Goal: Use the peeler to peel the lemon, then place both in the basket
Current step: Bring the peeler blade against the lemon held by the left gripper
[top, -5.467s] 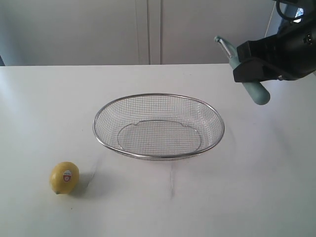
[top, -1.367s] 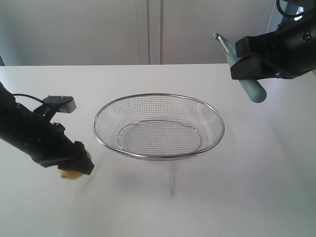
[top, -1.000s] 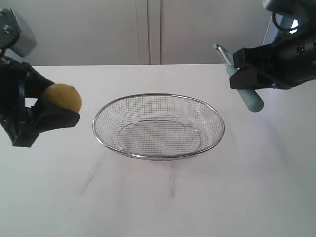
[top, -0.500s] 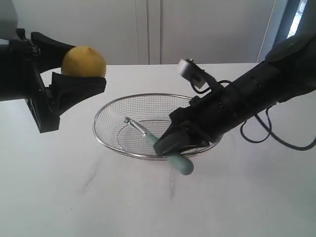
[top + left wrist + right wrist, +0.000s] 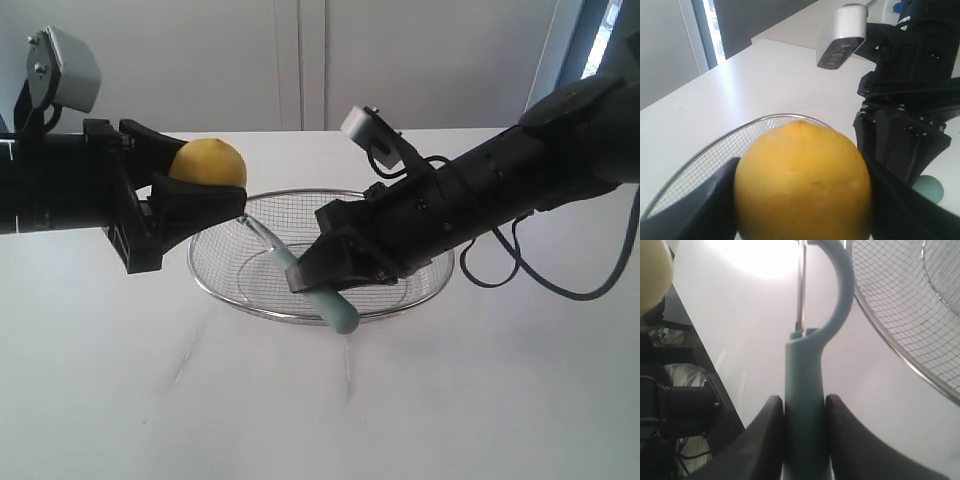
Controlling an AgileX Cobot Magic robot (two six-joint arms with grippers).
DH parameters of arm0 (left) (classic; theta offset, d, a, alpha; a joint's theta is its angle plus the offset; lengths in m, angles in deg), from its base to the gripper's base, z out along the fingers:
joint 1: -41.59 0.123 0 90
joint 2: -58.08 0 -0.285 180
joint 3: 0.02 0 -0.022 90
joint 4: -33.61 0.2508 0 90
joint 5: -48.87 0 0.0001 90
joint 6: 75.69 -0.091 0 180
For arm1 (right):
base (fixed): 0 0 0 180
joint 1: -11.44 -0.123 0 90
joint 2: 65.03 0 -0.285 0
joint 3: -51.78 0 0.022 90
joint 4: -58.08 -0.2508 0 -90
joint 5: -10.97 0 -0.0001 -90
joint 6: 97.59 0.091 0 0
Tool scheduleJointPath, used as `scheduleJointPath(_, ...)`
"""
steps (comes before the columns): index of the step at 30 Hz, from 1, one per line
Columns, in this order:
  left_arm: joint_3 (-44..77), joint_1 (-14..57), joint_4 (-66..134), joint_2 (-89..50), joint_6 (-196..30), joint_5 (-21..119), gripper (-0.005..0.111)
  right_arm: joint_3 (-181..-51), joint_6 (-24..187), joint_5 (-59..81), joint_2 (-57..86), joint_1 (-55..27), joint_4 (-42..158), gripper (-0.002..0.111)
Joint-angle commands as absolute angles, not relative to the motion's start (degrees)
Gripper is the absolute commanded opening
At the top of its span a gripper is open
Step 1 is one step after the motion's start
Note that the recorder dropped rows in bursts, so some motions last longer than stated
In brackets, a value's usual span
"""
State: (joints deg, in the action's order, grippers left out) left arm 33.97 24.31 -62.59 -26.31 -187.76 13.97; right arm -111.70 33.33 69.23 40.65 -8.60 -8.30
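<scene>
My left gripper (image 5: 200,190) is shut on the yellow lemon (image 5: 208,164) and holds it in the air over the left rim of the wire mesh basket (image 5: 420,292). In the left wrist view the lemon (image 5: 802,182) fills the space between the two dark fingers (image 5: 710,205). My right gripper (image 5: 325,272) is shut on the teal handle of the peeler (image 5: 335,305), above the basket. The peeler's metal head (image 5: 258,233) points up toward the lemon, just short of it. The right wrist view shows the peeler (image 5: 805,385) clamped between both fingers (image 5: 762,440). No sticker shows on the lemon.
The basket sits mid-table on a white tabletop (image 5: 300,400). A pale wall (image 5: 300,60) rises behind the table. In the left wrist view the right arm's camera housing (image 5: 842,35) is close ahead of the lemon, with the basket rim (image 5: 705,150) below.
The left gripper closed on the lemon on the table, lifted it and carried it right to the basket's left rim. The right arm brought the peeler down from the far right, head toward the lemon.
</scene>
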Motion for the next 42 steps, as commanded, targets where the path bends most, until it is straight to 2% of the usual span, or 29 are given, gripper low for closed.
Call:
scheduleJointPath(1,34.2,24.2,-66.3,-27.8,-190.4,12.2,0.000,-111.5,32.5,68.1,40.5,-8.8,-9.3,0.000)
scheduleJointPath(11,34.2,24.2,-66.3,-30.4,-185.4,12.2,0.000,-111.5,32.5,66.7,40.5,-12.1,-8.4,0.000)
scheduleJointPath(42,34.2,24.2,-64.7,-33.3,-182.1,11.3,0.000,-111.5,33.4,64.4,37.4,-11.2,-5.1,0.000)
